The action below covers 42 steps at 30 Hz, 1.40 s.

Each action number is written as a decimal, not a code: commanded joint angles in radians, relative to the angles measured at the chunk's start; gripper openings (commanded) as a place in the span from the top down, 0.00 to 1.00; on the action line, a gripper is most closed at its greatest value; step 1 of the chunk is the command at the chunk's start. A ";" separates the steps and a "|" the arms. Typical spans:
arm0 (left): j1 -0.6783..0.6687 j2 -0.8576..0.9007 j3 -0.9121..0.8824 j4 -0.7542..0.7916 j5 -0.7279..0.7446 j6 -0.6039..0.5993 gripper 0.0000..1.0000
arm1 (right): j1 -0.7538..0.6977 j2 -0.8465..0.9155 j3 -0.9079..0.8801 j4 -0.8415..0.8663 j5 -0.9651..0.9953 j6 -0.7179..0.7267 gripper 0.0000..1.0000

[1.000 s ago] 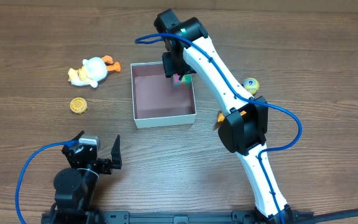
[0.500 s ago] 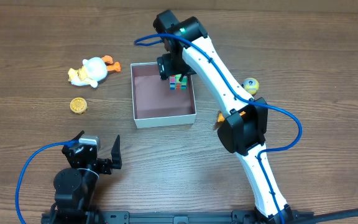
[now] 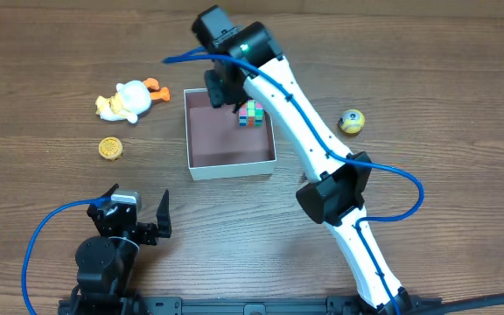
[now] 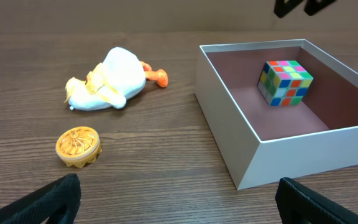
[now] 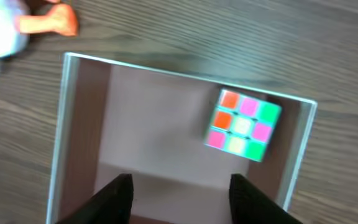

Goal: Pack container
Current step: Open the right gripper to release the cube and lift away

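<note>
While the right gripper [image 5: 182, 190] hangs with fingers apart and empty over the container [image 3: 231, 167] at mid-table, puzzle cube [image 3: 252, 113] in its far right corner, swinging left too low could clip its wall and shove it.

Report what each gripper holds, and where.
Nothing. The right gripper hangs open over the container, the cube lying free inside; the left gripper is open, empty.

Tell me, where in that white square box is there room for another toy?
The shallow white-walled box is bare along its left and near walls. Only the far right corner is crowded, by the multicoloured puzzle cube.
</note>
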 commanded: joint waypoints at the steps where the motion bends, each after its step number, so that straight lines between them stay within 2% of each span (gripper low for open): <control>1: 0.006 -0.009 -0.005 0.004 -0.003 -0.014 0.00 | -0.011 -0.036 -0.036 0.039 -0.014 0.016 0.50; 7: 0.006 -0.009 -0.005 0.004 -0.003 -0.014 0.00 | -0.012 -0.036 -0.186 0.148 -0.014 0.012 0.53; 9: 0.006 -0.009 -0.005 0.004 -0.003 -0.014 0.00 | -0.012 -0.036 -0.238 0.189 -0.014 0.013 0.66; 12: 0.006 -0.009 -0.005 0.004 -0.003 -0.014 0.00 | -0.012 -0.036 -0.254 0.211 -0.014 0.013 0.81; 14: 0.006 -0.009 -0.005 0.004 -0.003 -0.014 0.00 | -0.012 -0.036 -0.254 0.221 -0.014 0.013 0.85; 20: 0.006 -0.009 -0.005 0.004 -0.003 -0.014 0.00 | -0.012 -0.036 -0.275 0.277 -0.014 0.013 0.86; 24: 0.006 -0.009 -0.005 0.004 -0.003 -0.014 0.00 | -0.012 -0.036 -0.374 0.344 -0.014 0.013 0.85; 42: 0.006 -0.009 -0.005 0.004 -0.003 -0.014 0.00 | -0.066 -0.036 -0.405 0.351 0.024 0.005 0.82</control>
